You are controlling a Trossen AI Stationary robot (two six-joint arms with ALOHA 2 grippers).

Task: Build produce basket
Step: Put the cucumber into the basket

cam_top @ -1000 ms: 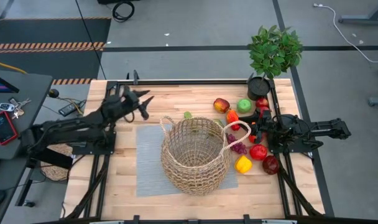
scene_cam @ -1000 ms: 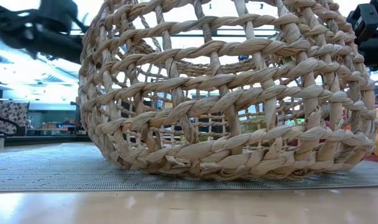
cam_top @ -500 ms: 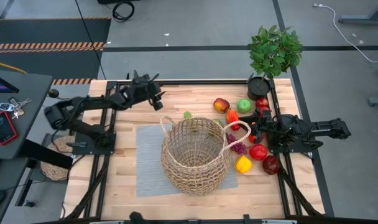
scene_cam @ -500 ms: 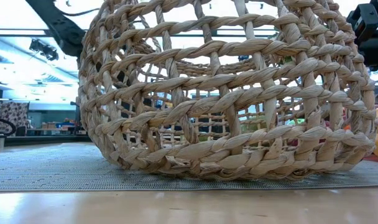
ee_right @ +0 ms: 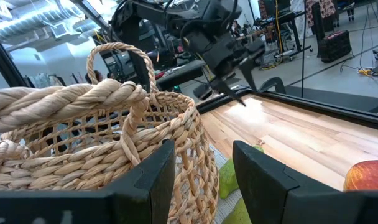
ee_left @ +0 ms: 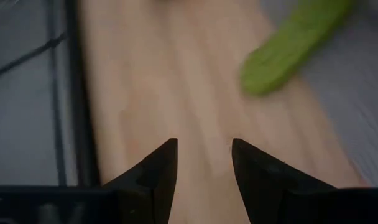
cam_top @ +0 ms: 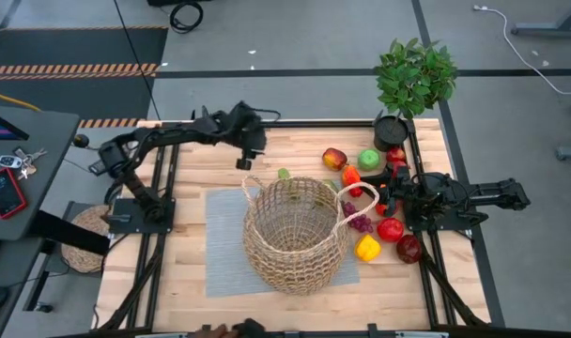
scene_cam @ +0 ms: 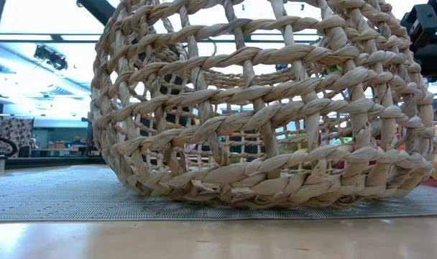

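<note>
The left gripper point(ee_left: 201, 168) has its fingers spread with nothing between them, only bare wood of the table point(cam_top: 295, 141) under the gap. It hangs over the far edge, beyond the basket point(cam_top: 295, 232). A long green vegetable point(ee_left: 295, 46) lies ahead of the fingers and off to one side, near the grey mat point(cam_top: 224, 253).

The right gripper point(ee_right: 201, 174) also has its fingers spread and empty, pointed at the basket's rim and one loop handle point(ee_right: 117, 68). It is held up above the produce point(cam_top: 370, 202) clustered just beside the basket. A potted plant point(cam_top: 412, 80) stands at the far corner.
</note>
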